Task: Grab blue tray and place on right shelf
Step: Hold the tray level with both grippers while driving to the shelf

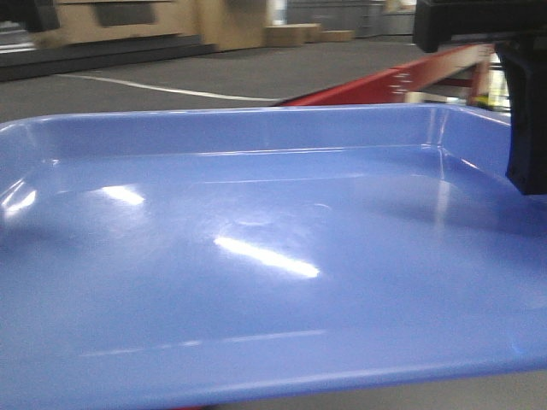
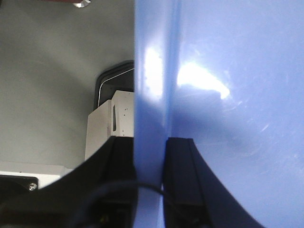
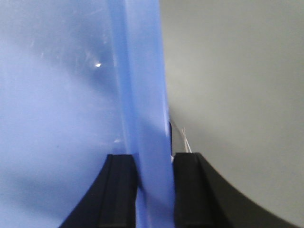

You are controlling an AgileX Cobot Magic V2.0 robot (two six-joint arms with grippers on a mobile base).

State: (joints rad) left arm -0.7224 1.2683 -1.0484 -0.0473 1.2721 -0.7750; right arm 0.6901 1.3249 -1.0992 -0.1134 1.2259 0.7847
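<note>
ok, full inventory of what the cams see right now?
glossy periwinkle-blue plastic rectangular tray: one, light blue, fills the front view, nothing in it
red metal beam: one, red, slanting behind the tray's far right corner
brown cardboard boxes: several, tan, blurred, far background
white line: one, white, on the grey floor beyond the tray
pale box-shaped part: one, off-white, below the tray in the left wrist view; cannot tell what it is
left end effector: one, black, shut on the tray's rim
right end effector: one, black, shut on the opposite rim
</note>
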